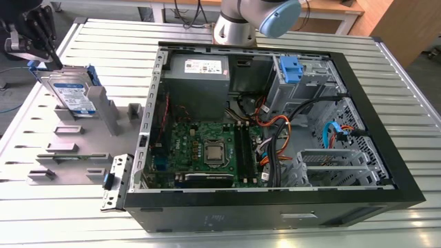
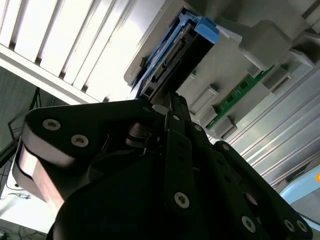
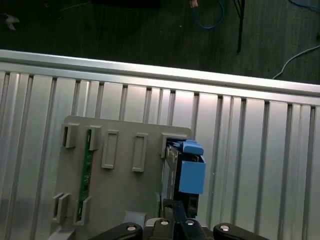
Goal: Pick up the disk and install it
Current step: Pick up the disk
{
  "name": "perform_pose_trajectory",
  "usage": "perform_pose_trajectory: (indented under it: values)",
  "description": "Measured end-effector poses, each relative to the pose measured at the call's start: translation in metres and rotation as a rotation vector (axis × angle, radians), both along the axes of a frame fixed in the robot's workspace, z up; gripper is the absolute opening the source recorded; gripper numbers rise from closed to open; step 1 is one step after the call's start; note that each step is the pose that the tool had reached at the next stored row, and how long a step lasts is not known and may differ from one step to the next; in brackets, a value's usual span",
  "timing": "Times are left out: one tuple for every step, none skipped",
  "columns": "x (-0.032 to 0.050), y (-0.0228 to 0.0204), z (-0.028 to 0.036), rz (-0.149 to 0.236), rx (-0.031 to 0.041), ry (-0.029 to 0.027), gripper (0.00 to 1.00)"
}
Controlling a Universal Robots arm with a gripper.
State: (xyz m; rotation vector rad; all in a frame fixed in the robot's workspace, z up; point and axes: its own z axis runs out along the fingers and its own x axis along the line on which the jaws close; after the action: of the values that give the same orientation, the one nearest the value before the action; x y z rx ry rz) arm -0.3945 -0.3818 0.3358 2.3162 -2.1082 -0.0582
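The disk (image 1: pixel 72 95) is a silver drive with a white-and-blue label in a blue carrier frame. It stands on edge in a grey holder (image 1: pixel 76 150) at the exterior view's left, outside the computer case. My black gripper (image 1: pixel 59 64) hangs just above its upper end, fingers drawn together with nothing between them. In both wrist views the disk (image 2: pixel 175 47) (image 3: pixel 187 172) lies right beyond the gripper's tips (image 2: pixel 170 100) (image 3: pixel 175 207), which are close to its connector end; whether they touch it I cannot tell.
The open computer case (image 1: pixel 386 150) lies at the exterior view's right, with a grey power supply (image 1: pixel 196 72), a motherboard (image 1: pixel 206 150), cables and a blue bracket (image 1: pixel 290 70) in the drive bay. A green memory stick (image 3: pixel 87 175) stands in the holder's slots. The table is ribbed metal.
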Motion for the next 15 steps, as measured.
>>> perform_pose_trajectory:
  values:
    - [0.0000,0.0000,-0.0005,-0.008,0.0000,-0.0002,0.11]
    - [0.0000,0.0001,-0.0009,-0.020,0.0001,-0.0002,0.11]
    - [0.0000,0.0001,-0.0013,-0.033,0.0000,-0.0001,0.11]
    - [0.0000,0.0001,-0.0018,-0.046,0.0000,-0.0002,0.11]
    - [0.0000,0.0004,-0.0022,-0.055,-0.0001,-0.0001,0.11]
    - [0.0000,0.0011,-0.0024,-0.059,-0.0001,0.0000,0.11]
    - [0.0000,0.0019,-0.0026,-0.061,0.0001,-0.0003,0.11]
    - [0.0000,0.0026,-0.0026,-0.063,0.0001,-0.0002,0.11]
    - [0.0000,0.0026,-0.0027,-0.063,0.0001,-0.0002,0.11]
    - [0.0000,0.0026,-0.0027,-0.063,0.0001,-0.0002,0.11]
    - [0.0000,0.0026,-0.0027,-0.063,0.0001,-0.0002,0.11]
    - [0.0000,0.0026,-0.0027,-0.063,0.0001,-0.0003,0.11]
    - [0.0000,0.0026,-0.0028,-0.071,0.0000,-0.0002,0.11]
    - [0.0000,0.0027,-0.0029,-0.083,-0.0001,0.0000,0.11]
    - [0.0000,0.0028,-0.0030,-0.095,0.0000,-0.0001,0.11]
